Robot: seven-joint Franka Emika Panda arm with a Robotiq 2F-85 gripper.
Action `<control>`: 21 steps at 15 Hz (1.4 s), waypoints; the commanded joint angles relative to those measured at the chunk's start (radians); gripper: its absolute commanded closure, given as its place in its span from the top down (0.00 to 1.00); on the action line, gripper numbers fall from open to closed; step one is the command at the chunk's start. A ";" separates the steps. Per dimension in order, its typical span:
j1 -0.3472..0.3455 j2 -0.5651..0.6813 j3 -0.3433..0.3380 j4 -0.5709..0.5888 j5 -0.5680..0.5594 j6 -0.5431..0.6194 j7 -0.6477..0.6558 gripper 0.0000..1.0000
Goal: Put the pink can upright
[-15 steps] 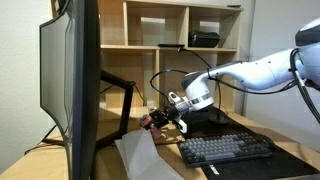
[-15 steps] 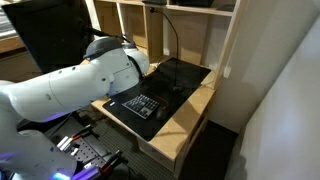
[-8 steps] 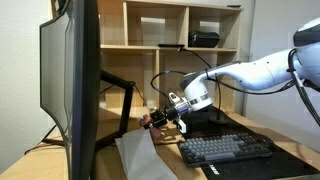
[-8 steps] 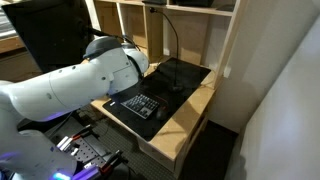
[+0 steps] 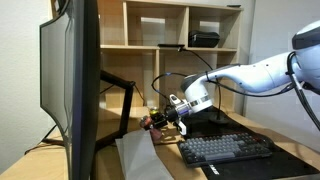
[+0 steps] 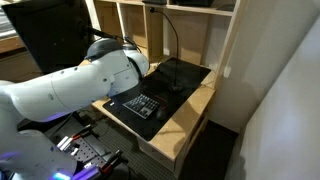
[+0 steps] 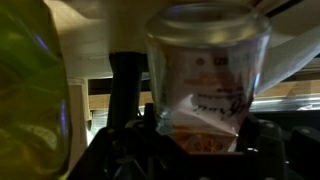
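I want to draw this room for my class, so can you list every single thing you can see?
small pink cylindrical drink can: one, pink, gripped, middle of wrist view
blurry yellow-green see-through thing: one, yellow-green, beside the can, wrist view
dark desk mat: one, black, on the wooden desk
black computer keyboard: one, black, on the mat
big black flat monitor: one, black, nearest the camera
light wooden shelf unit: one, light wood, behind the desk
small black box: one, black, on a shelf
white robot arm: one, white, reaching over the desk
gripper: one, dark, closed on the can
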 commanded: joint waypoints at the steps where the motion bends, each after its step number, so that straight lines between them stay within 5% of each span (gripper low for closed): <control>1: -0.011 0.063 0.002 0.057 0.027 -0.058 -0.057 0.52; 2: -0.012 0.074 0.001 0.069 0.030 -0.070 -0.061 0.65; 3: -0.014 0.087 0.000 0.082 0.032 -0.095 -0.068 0.94; 10: 0.030 -0.005 -0.063 0.071 0.040 -0.157 -0.026 1.00; 21: 0.186 -0.417 -0.071 -0.315 -0.018 0.485 0.354 1.00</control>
